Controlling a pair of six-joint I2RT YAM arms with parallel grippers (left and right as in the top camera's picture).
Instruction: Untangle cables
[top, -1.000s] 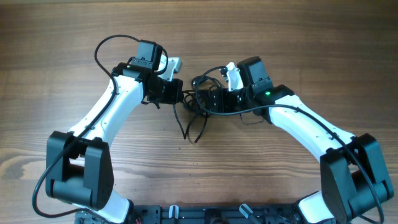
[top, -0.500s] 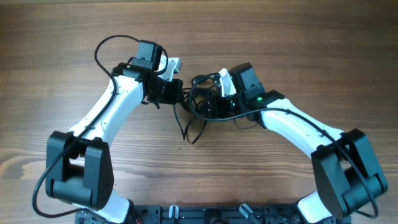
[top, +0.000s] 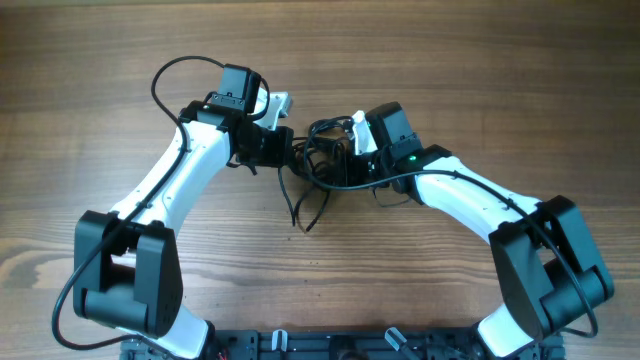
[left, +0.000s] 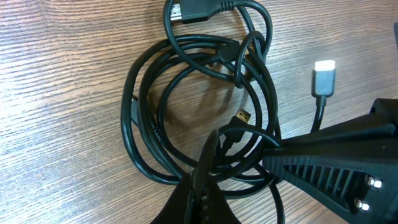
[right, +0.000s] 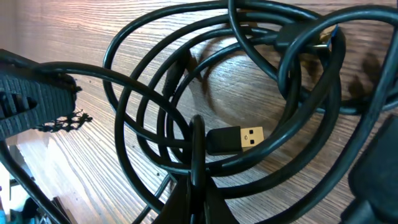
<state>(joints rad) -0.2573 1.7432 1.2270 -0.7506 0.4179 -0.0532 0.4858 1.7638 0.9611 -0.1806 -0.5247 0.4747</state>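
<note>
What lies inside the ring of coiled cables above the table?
Inside the cables you see the bare wood of the table and a USB plug with a gold tip. What lies under the strands is covered.

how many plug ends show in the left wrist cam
3: a black plug at the top edge, a pale-tipped plug at right, a gold-tipped plug inside the coiled cables. More may be hidden.

Left tool (left: 237, 149) hovering with fingers closed over cables (left: 266, 93). Black loops held coiled above wood worktop (left: 56, 93), strands running under the fingers. Pale-tipped plug (left: 324, 70) lying off right.
</note>
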